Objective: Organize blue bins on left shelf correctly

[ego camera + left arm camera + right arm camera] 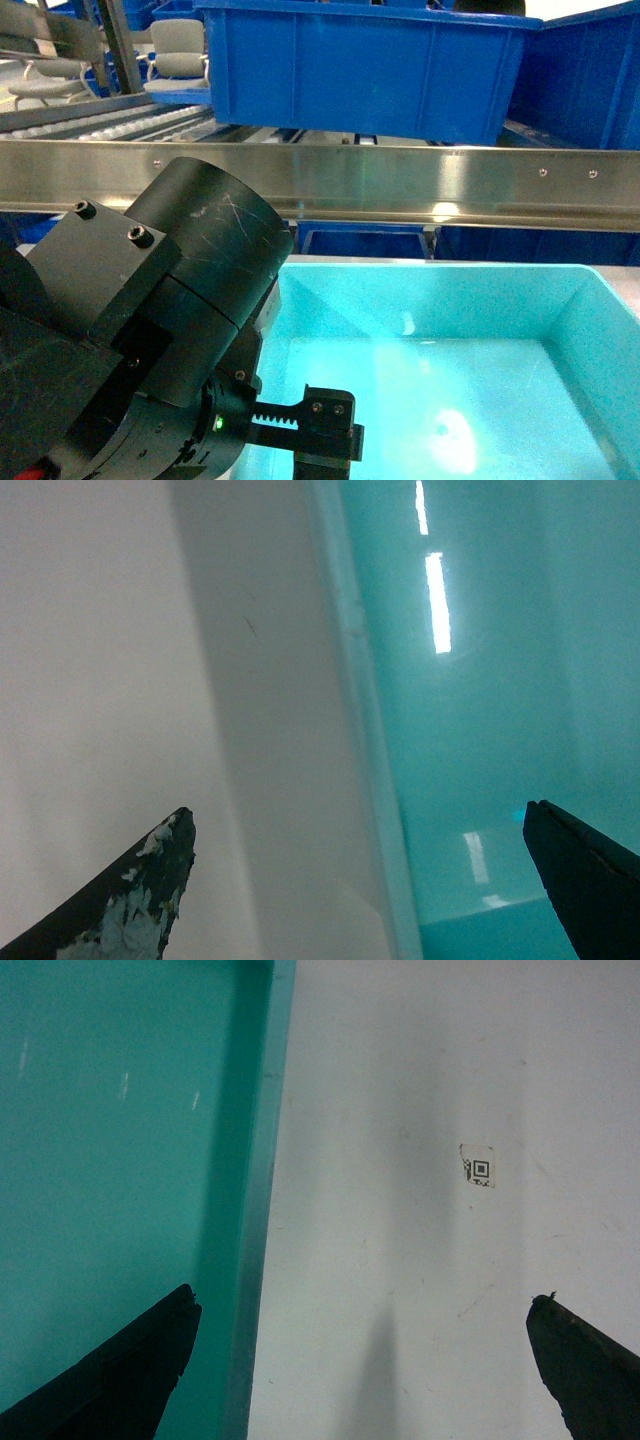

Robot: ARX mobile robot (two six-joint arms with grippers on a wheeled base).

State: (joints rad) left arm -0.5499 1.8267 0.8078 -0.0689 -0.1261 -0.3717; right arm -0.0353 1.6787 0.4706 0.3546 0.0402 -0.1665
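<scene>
Head view: turquoise bin (450, 380) not yet shelved, sitting on the white tabletop (420, 1260) below the left shelf (400, 185); a dark blue bin (360, 65) already sits on the rollers. We judge pickup pending. Left gripper (360, 880) wide open, empty, straddling the bin's left wall. Right gripper (360, 1360) likewise over the right wall.
</scene>
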